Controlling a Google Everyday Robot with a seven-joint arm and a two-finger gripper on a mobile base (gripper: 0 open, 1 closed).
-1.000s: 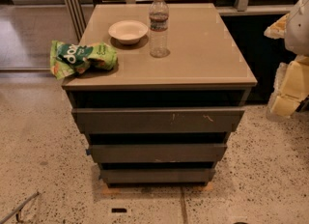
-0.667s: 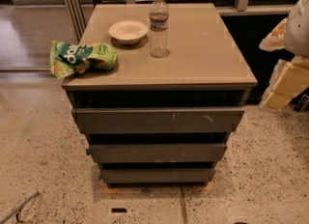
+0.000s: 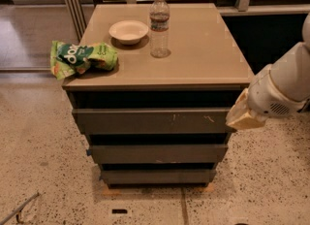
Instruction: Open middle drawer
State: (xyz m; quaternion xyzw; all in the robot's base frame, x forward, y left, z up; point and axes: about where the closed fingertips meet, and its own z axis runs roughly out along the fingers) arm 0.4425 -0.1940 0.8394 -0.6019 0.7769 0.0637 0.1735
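Gripper [image 3: 240,116] right of middle drawer [image 3: 157,153]

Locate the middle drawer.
In the camera view, the middle drawer sits centrally, between the scratched top drawer and the narrow bottom drawer; the gripper hangs by the top drawer's right end.
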